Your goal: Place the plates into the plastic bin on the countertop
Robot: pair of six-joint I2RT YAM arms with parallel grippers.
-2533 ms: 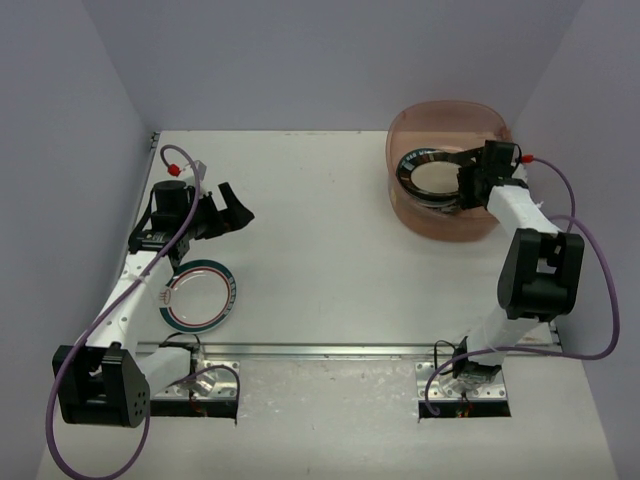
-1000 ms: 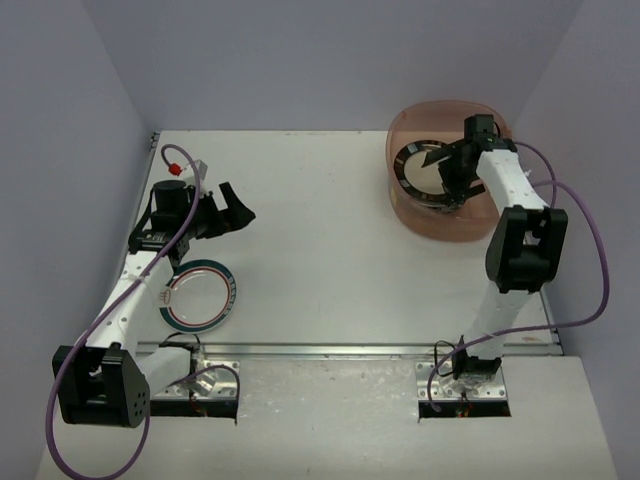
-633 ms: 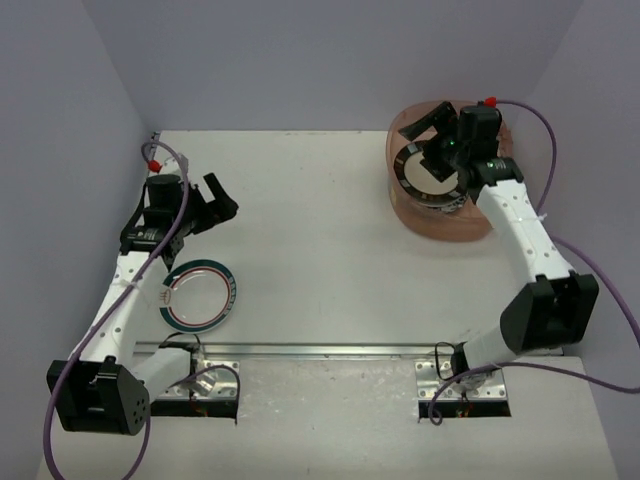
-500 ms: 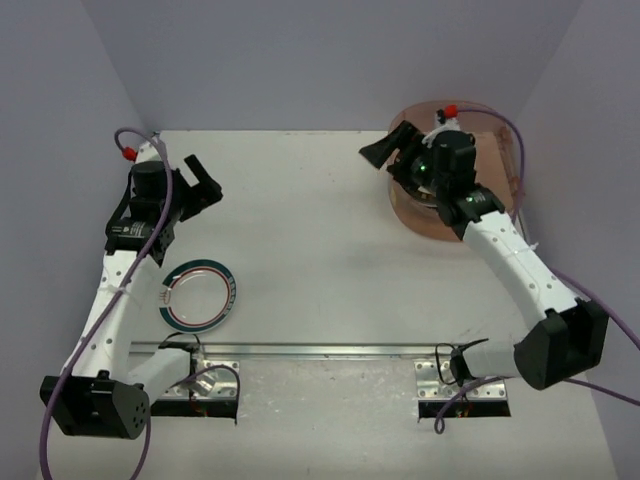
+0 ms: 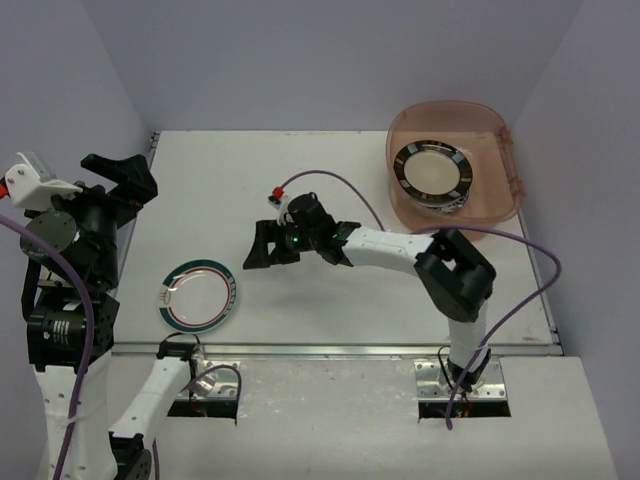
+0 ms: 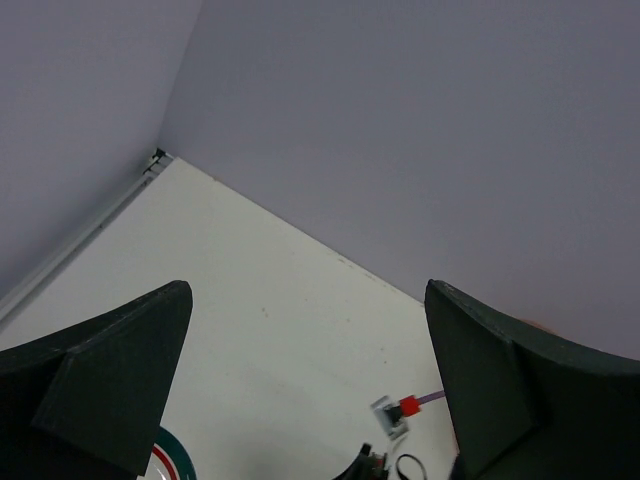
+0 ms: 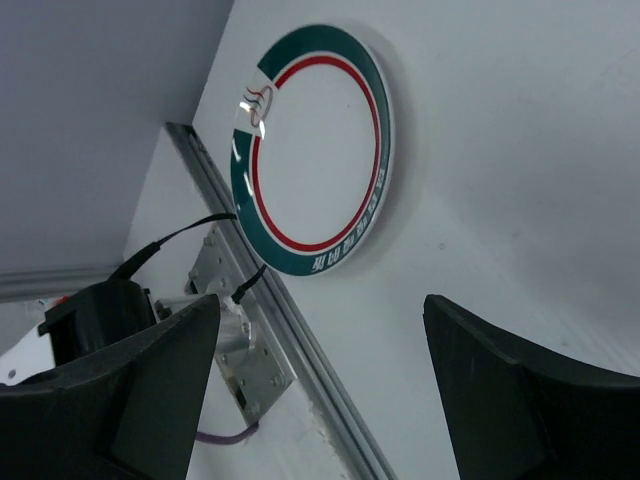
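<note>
One white plate with a dark green-and-red rim (image 5: 199, 294) lies flat on the white countertop (image 5: 330, 310) at the front left. It also shows in the right wrist view (image 7: 312, 150). The translucent pinkish plastic bin (image 5: 500, 175) stands at the back right and holds a stack topped by a black-rimmed plate (image 5: 432, 170). My right gripper (image 5: 298, 255) is open and empty over the middle of the countertop, right of the lone plate (image 7: 320, 390). My left gripper (image 5: 125, 172) is open and empty, lifted high over the left edge (image 6: 308, 300).
A metal rail (image 5: 330, 350) runs along the countertop's front edge, and also shows in the right wrist view (image 7: 290, 330). Grey walls close in the left, back and right sides. A purple cable with a red plug (image 5: 280, 192) loops over the right arm.
My right gripper has left the bin and swung left to the middle of the countertop. My left arm has risen high off the surface. The lone plate has not moved.
</note>
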